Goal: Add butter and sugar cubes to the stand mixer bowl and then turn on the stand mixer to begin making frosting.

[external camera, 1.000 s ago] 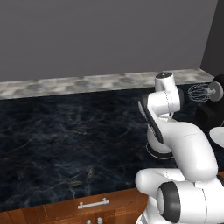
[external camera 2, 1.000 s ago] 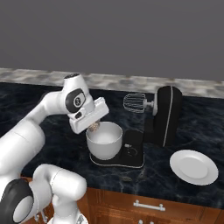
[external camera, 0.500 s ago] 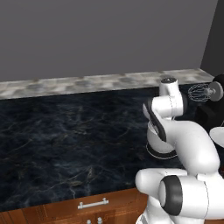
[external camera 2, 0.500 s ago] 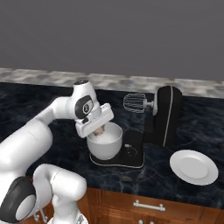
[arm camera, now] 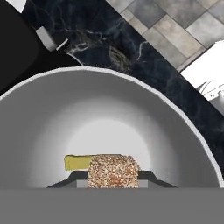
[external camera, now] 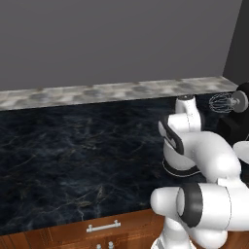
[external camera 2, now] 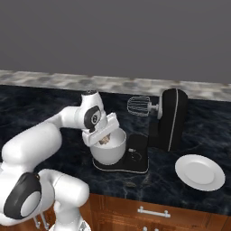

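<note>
Your two-finger gripper (arm camera: 113, 180) clamps narrowly on a speckled brown sugar cube (arm camera: 113, 169), directly over the rounded pale grey metal bowl (arm camera: 175, 131). A yellow butter stick (arm camera: 78, 162) lies just below, left of the cube. Release straight down.

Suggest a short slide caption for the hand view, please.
Jaws hold a speckled sugar cube over the stand mixer bowl, butter already inside.
</note>
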